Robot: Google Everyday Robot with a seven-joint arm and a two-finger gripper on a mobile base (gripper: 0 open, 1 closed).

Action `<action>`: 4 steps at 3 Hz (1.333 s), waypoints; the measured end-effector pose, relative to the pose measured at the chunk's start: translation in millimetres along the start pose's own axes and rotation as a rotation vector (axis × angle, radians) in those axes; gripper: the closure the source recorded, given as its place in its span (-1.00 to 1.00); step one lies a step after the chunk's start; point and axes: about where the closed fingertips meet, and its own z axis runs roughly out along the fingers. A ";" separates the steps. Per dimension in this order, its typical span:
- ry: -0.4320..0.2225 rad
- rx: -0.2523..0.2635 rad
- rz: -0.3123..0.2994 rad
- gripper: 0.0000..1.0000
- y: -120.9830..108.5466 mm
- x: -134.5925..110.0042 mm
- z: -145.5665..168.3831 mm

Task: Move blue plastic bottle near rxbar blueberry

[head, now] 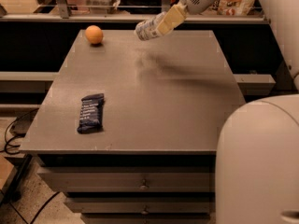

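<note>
The gripper (164,23) is up in the air over the far side of the table (187,106). It holds the bottle (145,30), which is tilted and does not touch the table. The bar (90,112) lies flat at the near left, well apart from the bottle. An orange ball (94,34) sits at the far left corner.

The pincer (169,20) grips the blue plastic bottle (146,30) above the table (187,106), well apart from the rxbar blueberry (90,112).
</note>
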 end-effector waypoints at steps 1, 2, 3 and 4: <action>-0.012 -0.070 -0.018 1.00 40.3 11.1 -4.3; -0.069 -0.187 -0.024 1.00 103.7 25.3 8.2; -0.113 -0.274 -0.023 1.00 141.3 31.0 20.7; -0.149 -0.370 0.003 1.00 170.3 41.5 39.2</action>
